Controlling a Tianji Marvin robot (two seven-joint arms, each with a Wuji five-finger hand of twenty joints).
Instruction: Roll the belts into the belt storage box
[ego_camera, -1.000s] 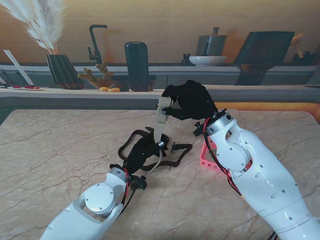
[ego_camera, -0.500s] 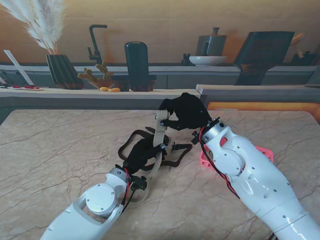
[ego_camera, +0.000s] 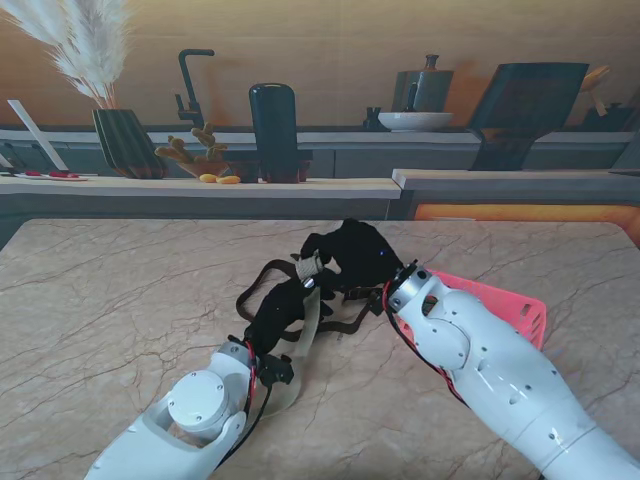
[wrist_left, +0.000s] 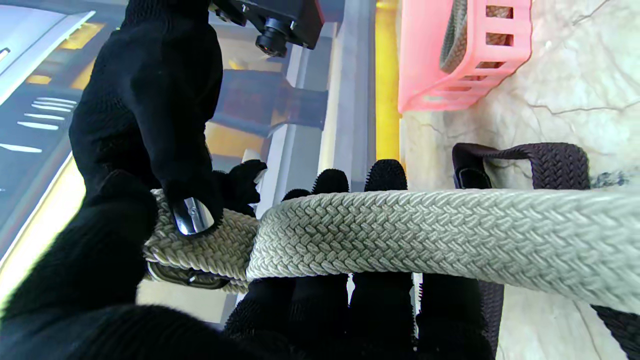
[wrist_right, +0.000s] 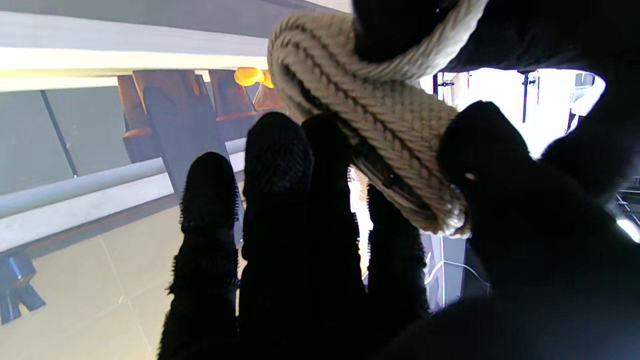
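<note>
While my right hand (ego_camera: 352, 255) grips the beige belt (wrist_left: 430, 235) coil and left hand (ego_camera: 278, 312) supports its tail, pink storage box (ego_camera: 500, 305) at 3 o'clock holds one rolled belt (wrist_left: 452, 37).

Marble table top (ego_camera: 120, 300) fills the lower frame. Pampas grass vase (ego_camera: 125, 140) at upper left, dark canister (ego_camera: 274, 130) upper centre, white bowl (ego_camera: 415, 121) upper right.

Beige braided belt (wrist_left: 400, 235), dark brown woven belt (wrist_left: 550, 165), pink slotted box (wrist_left: 450, 55), black-gloved hands, veined marble table (ego_camera: 120, 300).
</note>
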